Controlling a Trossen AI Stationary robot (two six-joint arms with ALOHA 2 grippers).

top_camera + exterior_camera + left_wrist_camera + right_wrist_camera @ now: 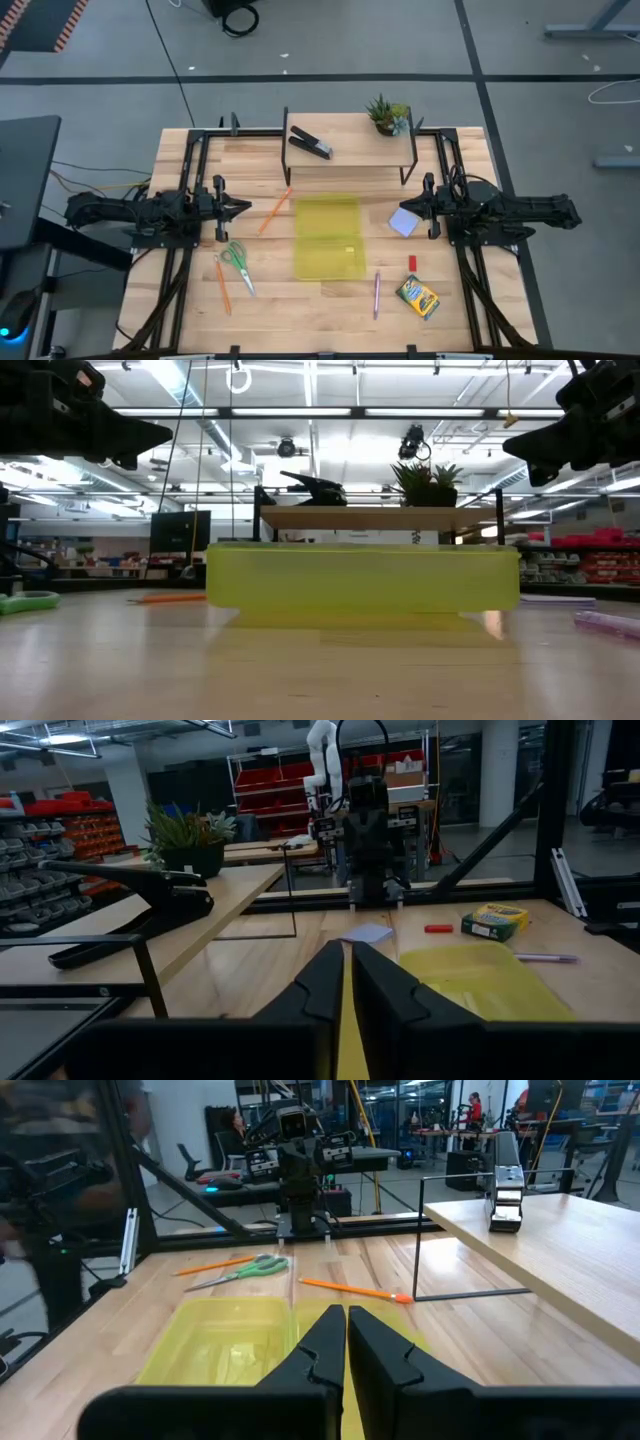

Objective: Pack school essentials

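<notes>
Case: a yellow translucent case (329,238) lies in the middle of the table (470,310); everything below is placed from it.
Left end effector: hovers (243,208) off the case's left side, above the table, fingers clenched with only a sliver between them, grasping nothing.
Right end effector: hovers (405,209) off the case's right side, over the notepad, fingers clenched, empty.
Pencils: one pencil (275,211) lies just left of the case, a second pencil (222,284) further left. Light, stiff and thin; I judge a pinch across the middle of the shaft is safest, since they may roll.
Scissors: green-handled scissors (237,263) left of the case. Rigid; best taken at the blades near the pivot.
Notepad: pale blue notepad (403,222) just right of the case. Flat and light, probably hard to get under; take an edge.
Eraser: red eraser (412,262) right of the case. Small, grippy, easy.
Pen: purple pen (377,293) at the case's near right corner. Smooth, likely slippery.
Crayons: crayon box (417,297) further right of the pen. Light card, crushable; hold across the narrow sides.
Hard to tell: whether the case has a lid, or lies open.
</notes>
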